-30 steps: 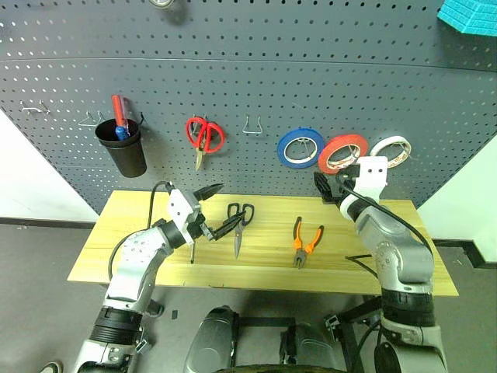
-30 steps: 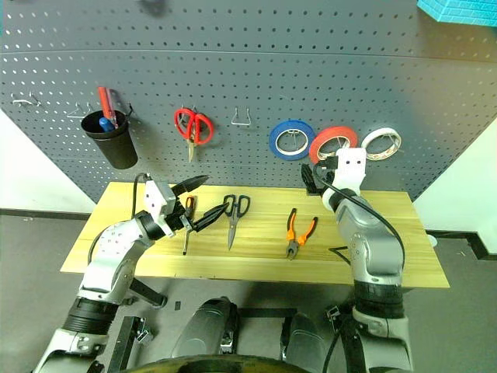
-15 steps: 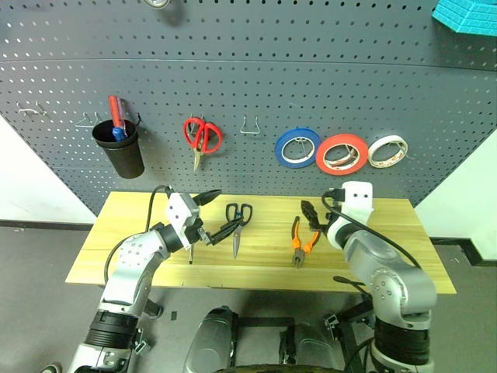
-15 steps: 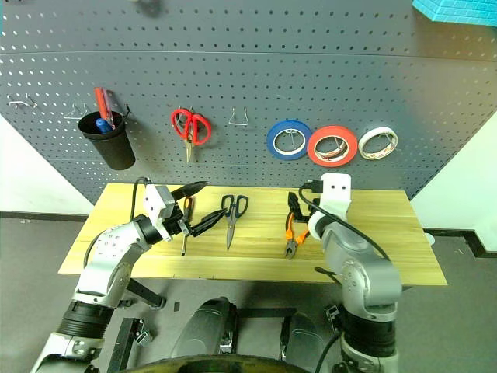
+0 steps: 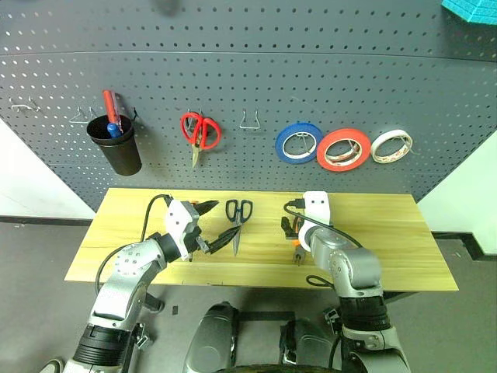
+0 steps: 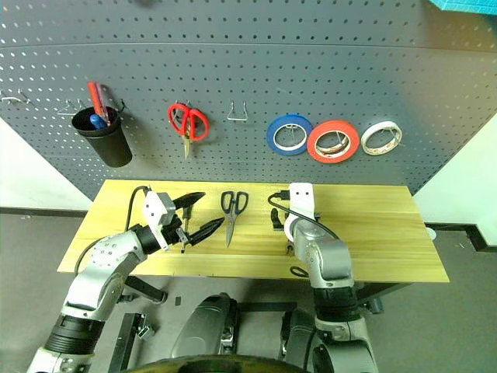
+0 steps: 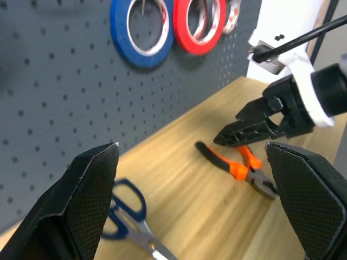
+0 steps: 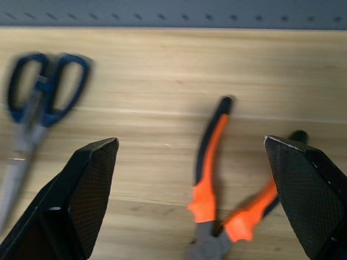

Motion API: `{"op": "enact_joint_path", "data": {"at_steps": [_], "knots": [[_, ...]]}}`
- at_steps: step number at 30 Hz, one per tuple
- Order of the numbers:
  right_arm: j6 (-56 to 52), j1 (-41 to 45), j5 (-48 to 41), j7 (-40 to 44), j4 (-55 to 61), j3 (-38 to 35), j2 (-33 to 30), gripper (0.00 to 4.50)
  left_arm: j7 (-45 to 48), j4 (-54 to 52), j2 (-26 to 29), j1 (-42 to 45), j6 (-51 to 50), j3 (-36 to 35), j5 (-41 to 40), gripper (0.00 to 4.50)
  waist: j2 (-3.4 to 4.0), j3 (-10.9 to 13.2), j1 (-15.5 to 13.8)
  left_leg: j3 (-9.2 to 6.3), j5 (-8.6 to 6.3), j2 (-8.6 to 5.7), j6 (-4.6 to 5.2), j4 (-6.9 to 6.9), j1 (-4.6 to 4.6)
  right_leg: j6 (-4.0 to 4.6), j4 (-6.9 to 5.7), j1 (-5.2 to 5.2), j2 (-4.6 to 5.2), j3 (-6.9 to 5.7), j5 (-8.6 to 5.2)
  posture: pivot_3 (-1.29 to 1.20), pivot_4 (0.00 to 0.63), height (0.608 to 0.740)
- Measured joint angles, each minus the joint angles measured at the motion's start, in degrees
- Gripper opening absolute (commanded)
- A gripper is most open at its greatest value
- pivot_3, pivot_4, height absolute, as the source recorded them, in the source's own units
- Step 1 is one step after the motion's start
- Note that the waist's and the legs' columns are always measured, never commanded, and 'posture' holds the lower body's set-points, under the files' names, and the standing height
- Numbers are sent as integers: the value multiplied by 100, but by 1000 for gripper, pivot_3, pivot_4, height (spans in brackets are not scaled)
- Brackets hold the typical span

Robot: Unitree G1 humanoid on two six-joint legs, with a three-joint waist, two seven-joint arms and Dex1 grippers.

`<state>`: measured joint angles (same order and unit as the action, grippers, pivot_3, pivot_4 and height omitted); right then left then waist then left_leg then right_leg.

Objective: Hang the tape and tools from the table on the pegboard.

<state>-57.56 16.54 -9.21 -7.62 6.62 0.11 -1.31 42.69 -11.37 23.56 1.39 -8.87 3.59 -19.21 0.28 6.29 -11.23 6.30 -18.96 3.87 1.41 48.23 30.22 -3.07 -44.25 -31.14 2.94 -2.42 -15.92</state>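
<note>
Right now the right gripper [image 8: 190, 206] is hanging over the pliers [image 8: 225, 189] with its jaws spread wide and nothing between them. Pliers are lying flat on the table [image 5: 388, 256], handles splayed in a V toward the pegboard [image 5: 248, 85], steel nose pointing at the near edge.

Handling guess: pliers are looking like the heaviest item here, rigid steel, weight biased to the nose. Orange-and-black grips are probably rubbery, so decent friction there; bare steel would be slicker. I'd be taking hold across one handle or just behind the pivot, where the section is thickest and the balance is better. Handles standing apart means a pinch across both may squeeze them shut and shift the tool, so I'm expecting some rotation if it's grabbed far out on a grip. Low profile on wood: fingertips need to get right down to the surface.

Left gripper [image 5: 203, 225] is also fully open and empty, sitting just beside the dark-handled scissors [image 5: 237, 220], which are lying flat, blades toward the near edge. Scissors are thin, stiff, slippery on the blades; loops are the sensible hang point. Screwdriver is hard to make out behind the left hand, can't place it precisely.

Red tape [image 5: 343, 149] is already hanging on the pegboard, between the blue roll [image 5: 300, 143] and the white roll [image 5: 390, 146].
</note>
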Motion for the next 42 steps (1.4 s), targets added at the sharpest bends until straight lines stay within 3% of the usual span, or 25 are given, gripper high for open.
{"op": "enact_joint_path", "data": {"at_steps": [15,27,42], "knots": [[-611,644,515,-496,-598,-381,203,4484,-207,-377,-4,-401,-98,13,51,4500,15,178,214,-4,0,0,0,-3,12,-1,0,-12,-1,0,-1,332,175,657],[-2243,951,434,-274,-233,-843,458,4484,-225,-376,-118,-402,-86,30,119,4500,22,194,277,-5,0,4,1,-8,14,0,4,-16,2,0,-1,309,181,657],[-2197,942,621,-288,-473,-917,561,4484,-324,-519,-127,-631,-90,146,123,4500,29,331,291,-6,0,7,1,-11,20,-1,6,-26,8,0,-2,313,213,657]]}}
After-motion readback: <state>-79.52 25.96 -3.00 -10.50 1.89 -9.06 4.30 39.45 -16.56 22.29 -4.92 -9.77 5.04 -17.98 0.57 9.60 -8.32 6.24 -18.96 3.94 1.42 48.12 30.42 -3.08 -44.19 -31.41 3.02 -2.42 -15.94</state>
